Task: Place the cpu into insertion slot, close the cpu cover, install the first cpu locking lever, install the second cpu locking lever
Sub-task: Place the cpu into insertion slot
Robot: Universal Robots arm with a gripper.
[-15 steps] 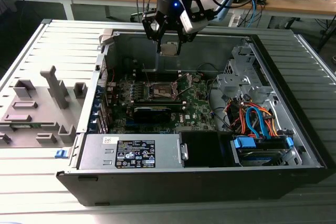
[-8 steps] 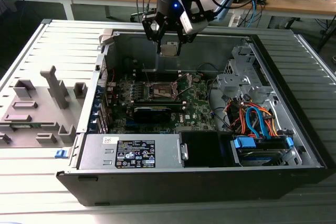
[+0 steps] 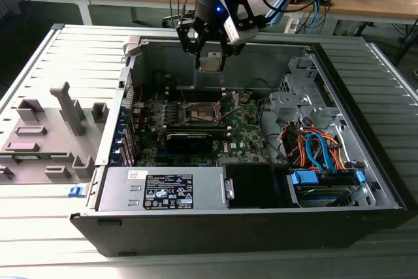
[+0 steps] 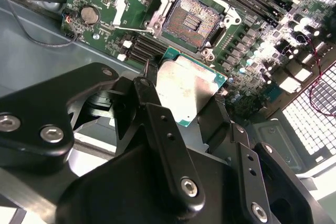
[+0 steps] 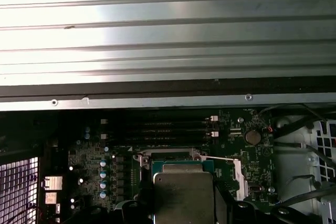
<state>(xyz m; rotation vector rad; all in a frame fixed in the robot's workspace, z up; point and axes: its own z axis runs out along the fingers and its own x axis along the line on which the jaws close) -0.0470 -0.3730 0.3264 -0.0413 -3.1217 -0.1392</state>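
pincer (image 3: 210, 53): clenched on the cpu (image 4: 186, 90), raised above the insertion slot (image 4: 190, 22)
cpu: probably light, stiff and fragile; best held by opposite edges

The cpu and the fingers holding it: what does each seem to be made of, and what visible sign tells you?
The cpu: dull grey metal lid, brushed-looking sheen, on a green board edge, probably laminate. The fingers: matt black, hard-edged; coated metal or hard plastic, I cannot tell.

Green motherboard (image 3: 251, 129); on it the dark brown, silver-bordered insertion slot (image 4: 191, 22); above the motherboard the dull silver, green-edged cpu (image 4: 184, 90) in the black gripper (image 4: 185, 98); beside the motherboard blue and orange cables (image 3: 320, 147)
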